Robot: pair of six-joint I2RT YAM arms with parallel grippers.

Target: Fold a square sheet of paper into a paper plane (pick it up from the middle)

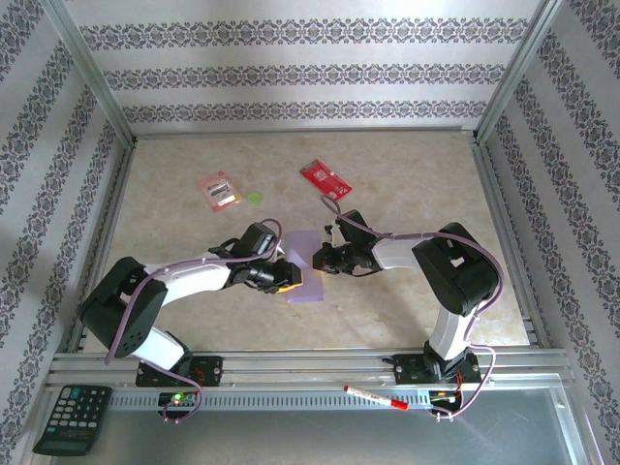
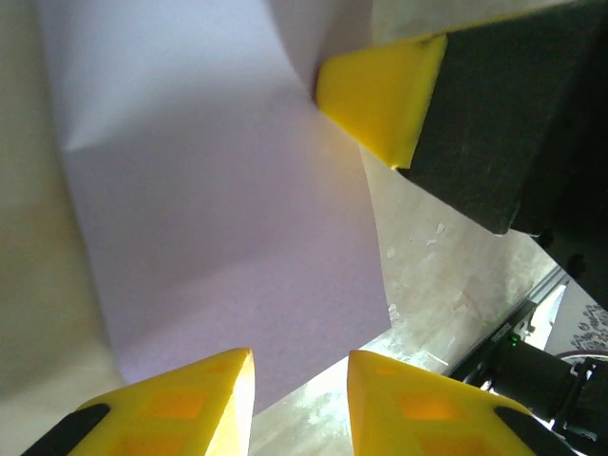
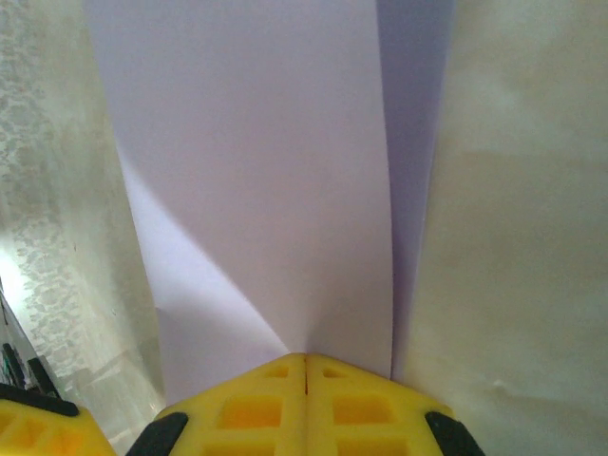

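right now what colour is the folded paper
The paper is plain pale lilac, clearest in right wrist view.

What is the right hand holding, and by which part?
The right hand looks shut on the square sheet of paper, at the edge where its crease ends.

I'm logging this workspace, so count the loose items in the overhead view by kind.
Lilac paper sheet: 1
Red packets: 2, pink-red packet, red card
Green scrap: 1
Marker: 1
Calculator: 1
Total: 6

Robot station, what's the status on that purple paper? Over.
Right gripper shut on the square sheet of paper. Left gripper open at its edge. Sheet creased, folding unfinished. Nothing blocking.
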